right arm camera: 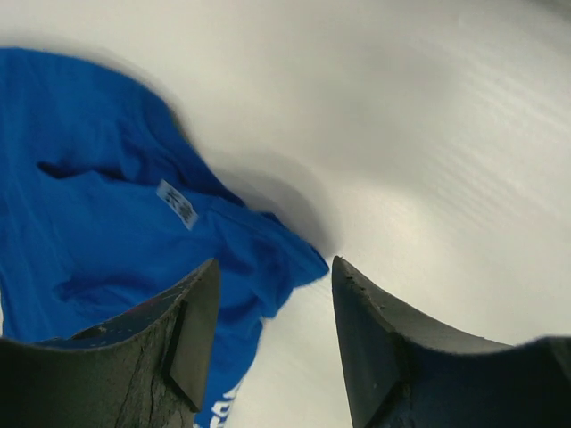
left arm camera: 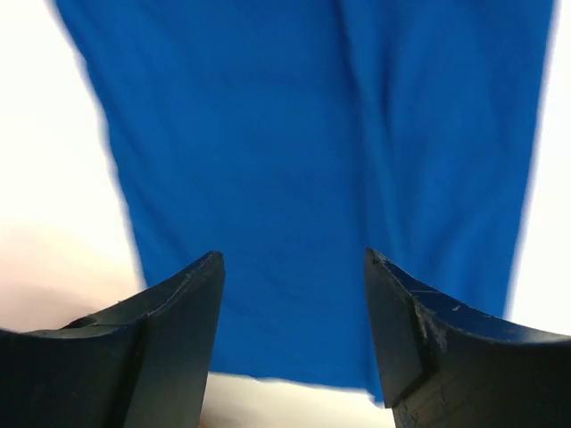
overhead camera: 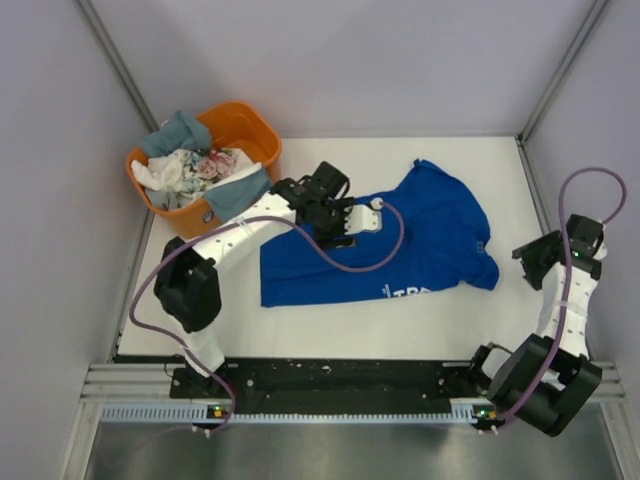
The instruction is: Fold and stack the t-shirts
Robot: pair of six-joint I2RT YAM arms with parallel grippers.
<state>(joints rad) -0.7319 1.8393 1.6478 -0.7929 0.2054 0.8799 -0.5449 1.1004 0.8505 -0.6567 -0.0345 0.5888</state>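
Noting the blue t-shirt (overhead camera: 430, 230) spread on the white table (overhead camera: 350, 160), slightly rumpled, long axis running across from the left gripper (left arm camera: 293, 254) toward the right gripper (right arm camera: 275, 263). Left fingers stand wide apart with nothing between them. Blue cloth fills the space under and ahead of the tips, and one edge lies just behind them. Right fingers are also spread and empty, off the shirt's end. For them, cloth lies ahead and to the left, a creased corner reaches just beyond the left finger, and smooth table lies ahead and right. Judgement: left arm is nearer, and no fold is made yet. The orange tub (overhead camera: 255, 125) holding the remaining t-shirts (overhead camera: 195, 165) sits near the left gripper, well apart from the right one.
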